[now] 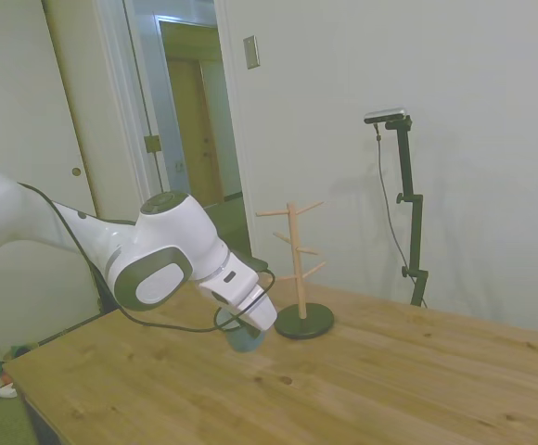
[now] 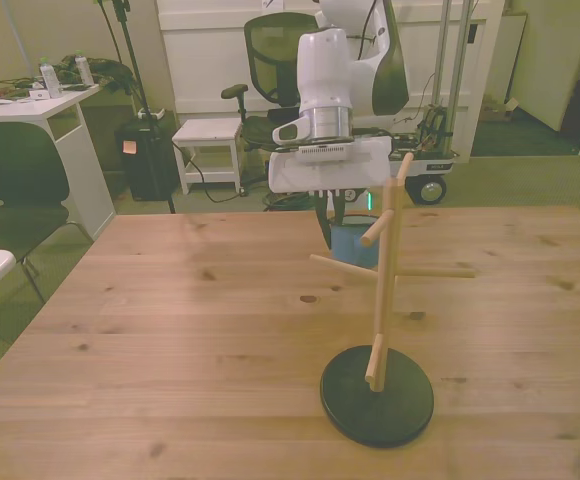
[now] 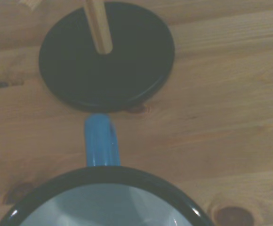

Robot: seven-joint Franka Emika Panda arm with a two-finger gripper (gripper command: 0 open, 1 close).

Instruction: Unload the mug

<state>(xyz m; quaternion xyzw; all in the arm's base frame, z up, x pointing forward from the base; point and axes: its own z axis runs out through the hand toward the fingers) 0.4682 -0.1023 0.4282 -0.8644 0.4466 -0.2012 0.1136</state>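
The mug [image 1: 245,336] is seen low at the table [image 1: 362,389], upright, directly beneath the end effector [image 1: 250,326] of the white arm [image 1: 162,264]. In the side view only the blue lower wall of the mug shows below the end effector, at or just above the wood; whether it rests on the table cannot be told. In the front view the mug [image 2: 355,243] is partly hidden behind the wooden peg stand [image 2: 382,300], and the end effector [image 2: 332,215] is lowered onto its rim from above. Dark fingers are seen reaching down at the rim, and they are closed on it.

In the wrist view the mug [image 3: 103,200] is shown from above, with a dark rim, a pale inside and a blue handle [image 3: 99,140]. The handle is pointed toward the black round base [image 3: 106,56] of the stand, its tip just beside the base's edge. The mug is hung on none of the pegs. 1 upright post with several slanted pegs is carried by that base.
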